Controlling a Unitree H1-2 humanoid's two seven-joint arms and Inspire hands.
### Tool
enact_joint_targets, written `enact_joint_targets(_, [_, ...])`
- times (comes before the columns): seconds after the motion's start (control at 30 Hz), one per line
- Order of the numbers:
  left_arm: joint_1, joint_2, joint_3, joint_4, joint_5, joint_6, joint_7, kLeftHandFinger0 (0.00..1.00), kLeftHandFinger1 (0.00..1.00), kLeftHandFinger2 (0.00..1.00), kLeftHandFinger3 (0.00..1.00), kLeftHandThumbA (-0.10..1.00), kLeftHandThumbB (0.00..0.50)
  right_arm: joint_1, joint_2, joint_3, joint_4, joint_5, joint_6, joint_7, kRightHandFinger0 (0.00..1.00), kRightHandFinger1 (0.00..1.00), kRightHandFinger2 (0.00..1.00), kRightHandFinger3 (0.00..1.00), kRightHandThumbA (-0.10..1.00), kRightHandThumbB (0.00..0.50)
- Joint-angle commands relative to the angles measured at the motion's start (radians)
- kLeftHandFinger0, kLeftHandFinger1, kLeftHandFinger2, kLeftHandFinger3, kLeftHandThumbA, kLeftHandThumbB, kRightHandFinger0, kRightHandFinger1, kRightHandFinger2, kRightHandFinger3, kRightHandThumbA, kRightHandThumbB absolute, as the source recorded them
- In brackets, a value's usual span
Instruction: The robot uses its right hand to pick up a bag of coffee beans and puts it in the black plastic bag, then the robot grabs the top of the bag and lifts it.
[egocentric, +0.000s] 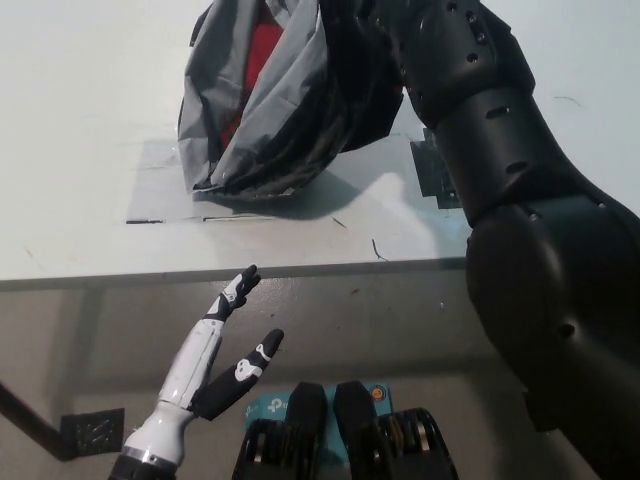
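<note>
Black plastic bag (280, 110): hangs at the top of the view, its gathered bottom low over the white tabletop (80, 150); whether it touches I cannot tell.
Coffee bag (255, 65): a red pack showing inside the bag's open folds, so the loading step looks done.
Handling: the film is thin, limp and slippery, likely to sag under the load; the bunched top is the sound place to hold, since a loose fold may tear or slide.
Right arm (500, 160): black, reaching up and forward from the right, over the tabletop into the bag's top.
Right robot hand: hidden behind the plastic; I cannot tell its grip.
Left robot hand (220, 350): white, resting below the tabletop edge, fingers spread, holding nothing.
</note>
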Motion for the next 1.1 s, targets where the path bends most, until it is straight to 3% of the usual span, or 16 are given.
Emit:
enact_joint_targets(0.0, [0.027,-0.013,-0.038,-0.039,0.024,-0.075,0.008,1.0,1.0,1.0,1.0,0.79,0.102,-0.638,0.035,-0.063,-0.123,0.112,-0.069,0.039,0.0,0.15,0.73,1.0,-0.1,0.056])
enact_joint_targets(0.13, [0.071,-0.011,-0.05,-0.046,0.026,-0.09,0.006,1.0,1.0,1.0,1.0,0.8,0.113,-0.56,0.054,-0.058,-0.19,0.111,-0.046,0.019,0.0,0.18,0.73,1.0,-0.1,0.065])
enact_joint_targets(0.17, [0.101,-0.009,-0.059,-0.048,0.031,-0.09,0.006,1.0,1.0,1.0,1.0,0.8,0.116,-0.483,0.076,-0.062,-0.252,0.118,-0.035,0.001,0.0,0.17,0.72,0.9,-0.1,0.088])
enact_joint_targets(0.23, [0.11,-0.008,-0.06,-0.047,0.027,-0.088,0.005,1.0,1.0,1.0,1.0,0.78,0.111,-0.446,0.085,-0.064,-0.273,0.118,-0.033,-0.005,0.0,0.17,0.71,0.85,-0.1,0.099])
enact_joint_targets(0.27, [0.109,-0.006,-0.058,-0.045,0.025,-0.089,0.006,1.0,1.0,1.0,1.0,0.76,0.107,-0.433,0.085,-0.064,-0.274,0.114,-0.032,-0.007,0.0,0.17,0.71,0.85,-0.1,0.106])
enact_joint_targets(0.3, [0.107,-0.005,-0.058,-0.043,0.023,-0.089,0.005,1.0,1.0,1.0,1.0,0.76,0.108,-0.421,0.083,-0.062,-0.276,0.109,-0.028,-0.009,0.0,0.18,0.72,1.0,-0.1,0.089])
enact_joint_targets(0.43, [0.126,-0.007,-0.065,-0.045,0.028,-0.088,0.009,0.99,1.0,1.0,1.0,0.75,0.111,-0.346,0.09,-0.064,-0.301,0.097,-0.024,-0.015,0.0,0.15,0.7,1.0,-0.1,0.067])
enact_joint_targets(0.47, [0.131,-0.008,-0.067,-0.046,0.03,-0.088,0.01,1.0,1.0,1.0,1.0,0.75,0.12,-0.338,0.093,-0.065,-0.307,0.098,-0.023,-0.018,0.0,0.12,0.67,1.0,-0.1,0.019])
enact_joint_targets(0.5, [0.133,-0.008,-0.068,-0.044,0.031,-0.091,0.011,1.0,1.0,1.0,1.0,0.76,0.121,-0.329,0.094,-0.068,-0.311,0.099,-0.023,-0.018,0.0,0.14,0.66,0.9,-0.1,0.014])
enact_joint_targets(0.53, [0.16,-0.014,-0.077,-0.043,0.036,-0.101,0.016,1.0,1.0,1.0,1.0,0.76,0.122,-0.292,0.104,-0.07,-0.337,0.098,-0.013,-0.025,0.0,0.2,0.7,0.96,-0.1,0.084])
enact_joint_targets(0.6, [0.19,-0.017,-0.086,-0.047,0.04,-0.107,0.019,1.0,1.0,1.0,1.0,0.76,0.121,-0.268,0.119,-0.07,-0.372,0.109,-0.002,-0.044,0.0,0.2,0.7,0.9,-0.1,0.093])
enact_joint_targets(0.67, [0.191,-0.017,-0.087,-0.048,0.047,-0.107,0.022,1.0,1.0,1.0,1.0,0.76,0.127,-0.274,0.123,-0.066,-0.388,0.119,-0.002,-0.055,0.0,0.2,0.7,1.0,-0.1,0.094])
enact_joint_targets(0.77, [0.178,-0.015,-0.082,-0.054,0.049,-0.1,0.021,0.99,1.0,1.0,1.0,0.73,0.104,-0.312,0.119,-0.059,-0.405,0.12,-0.002,-0.051,0.0,0.17,0.68,1.0,-0.1,0.093])
enact_joint_targets(0.93, [0.101,-0.013,-0.074,-0.036,0.048,-0.091,0.017,0.98,1.0,1.0,1.0,0.72,0.111,-0.4,0.067,-0.065,-0.34,0.101,-0.003,-0.004,0.0,0.17,0.66,0.39,-0.1,0.122])
enact_joint_targets(1.0, [0.086,-0.011,-0.072,-0.041,0.048,-0.078,0.011,0.99,1.0,1.0,1.0,0.73,0.122,-0.42,0.052,-0.066,-0.32,0.101,-0.004,0.007,0.0,0.18,0.66,0.45,-0.1,0.13])
enact_joint_targets(1.07, [0.071,-0.008,-0.07,-0.043,0.046,-0.073,0.008,1.0,1.0,1.0,1.0,0.73,0.112,-0.445,0.039,-0.075,-0.3,0.106,-0.01,0.005,0.0,0.21,0.68,0.97,-0.1,0.106])
